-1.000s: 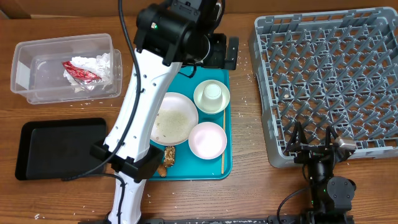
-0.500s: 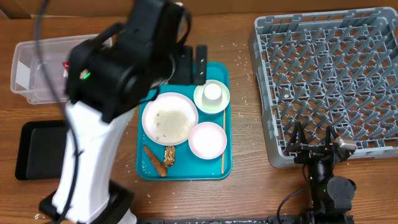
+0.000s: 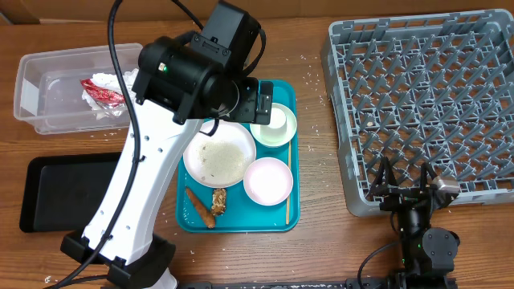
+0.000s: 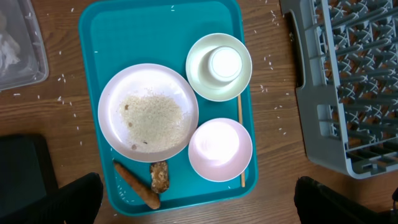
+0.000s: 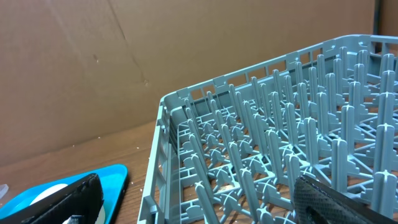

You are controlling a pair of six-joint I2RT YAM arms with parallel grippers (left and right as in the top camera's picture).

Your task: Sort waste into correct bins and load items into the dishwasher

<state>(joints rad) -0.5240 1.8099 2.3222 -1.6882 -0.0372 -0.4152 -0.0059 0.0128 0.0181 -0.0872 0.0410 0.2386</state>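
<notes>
Toward the near-left corner of the teal plastic tray (image 3: pixel 245 218), a thin orange carrot-like stick (image 3: pixel 198 208) lay flat, slanting from far-left to near-right, just beside a brown food chunk (image 3: pixel 218 201). Above the tray, the left gripper (image 3: pixel 255 98) gaped wide and empty. So did the right gripper (image 3: pixel 405 183), at the near edge of the grey plastic dish rack (image 3: pixel 418 80).

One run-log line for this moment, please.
left gripper open above teal tray | right gripper open by dish rack | napkin, red wrapper in clear tub | carrot stick, brown chunk on tray
</notes>
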